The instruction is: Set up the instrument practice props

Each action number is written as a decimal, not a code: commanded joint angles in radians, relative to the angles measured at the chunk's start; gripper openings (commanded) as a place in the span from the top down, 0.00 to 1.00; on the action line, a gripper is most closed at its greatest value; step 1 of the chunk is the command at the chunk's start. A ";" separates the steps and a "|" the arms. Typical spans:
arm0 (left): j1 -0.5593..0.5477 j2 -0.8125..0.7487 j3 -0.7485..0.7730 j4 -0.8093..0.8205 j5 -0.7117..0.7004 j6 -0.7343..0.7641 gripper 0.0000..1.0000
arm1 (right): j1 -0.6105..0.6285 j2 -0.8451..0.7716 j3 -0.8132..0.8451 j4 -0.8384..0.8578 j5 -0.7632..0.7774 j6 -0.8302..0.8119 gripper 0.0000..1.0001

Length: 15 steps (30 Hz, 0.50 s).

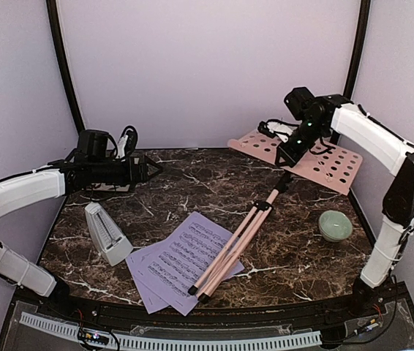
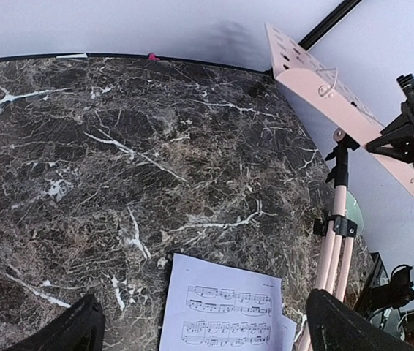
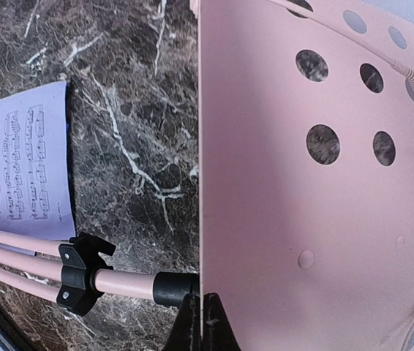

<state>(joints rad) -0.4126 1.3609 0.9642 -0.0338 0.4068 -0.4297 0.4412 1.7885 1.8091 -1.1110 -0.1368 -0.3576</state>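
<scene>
Robot test cell in a laboratory. A dark marble-patterned surface (image 1: pixel 192 183) is closed in on three sides by plain pale wall panels (image 1: pixel 207 66) set between black frame posts (image 1: pixel 66 69). A left arm (image 1: pixel 24 191) and a right arm (image 1: pixel 371 135), white and black, are mounted at its near edge, above a slotted cable duct (image 1: pixel 170 341) and exposed wiring (image 1: pixel 368 327).

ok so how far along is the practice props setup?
Done: little; the metronome lies on its back at the left. In hand: the right fingers are shut on the desk edge of the music stand, which is tilted, legs folded, feet on the sheet-music pages. The left fingers are open and hold nothing. Left: spread the legs, stand it up, probably put the pages on the desk.
</scene>
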 commanded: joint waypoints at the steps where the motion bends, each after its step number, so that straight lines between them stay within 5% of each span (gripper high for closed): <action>1: -0.029 -0.060 -0.015 0.024 -0.006 0.030 0.01 | 0.090 -0.134 0.167 0.082 0.184 0.028 1.00; 15: -0.175 -0.207 -0.070 0.115 -0.037 0.158 0.04 | 0.496 -0.230 0.435 0.201 0.680 -0.096 1.00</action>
<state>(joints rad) -0.5381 1.1927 0.9154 0.0307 0.3969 -0.3416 0.8398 1.6917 2.1418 -1.1713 0.3099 -0.3855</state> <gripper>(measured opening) 0.977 0.007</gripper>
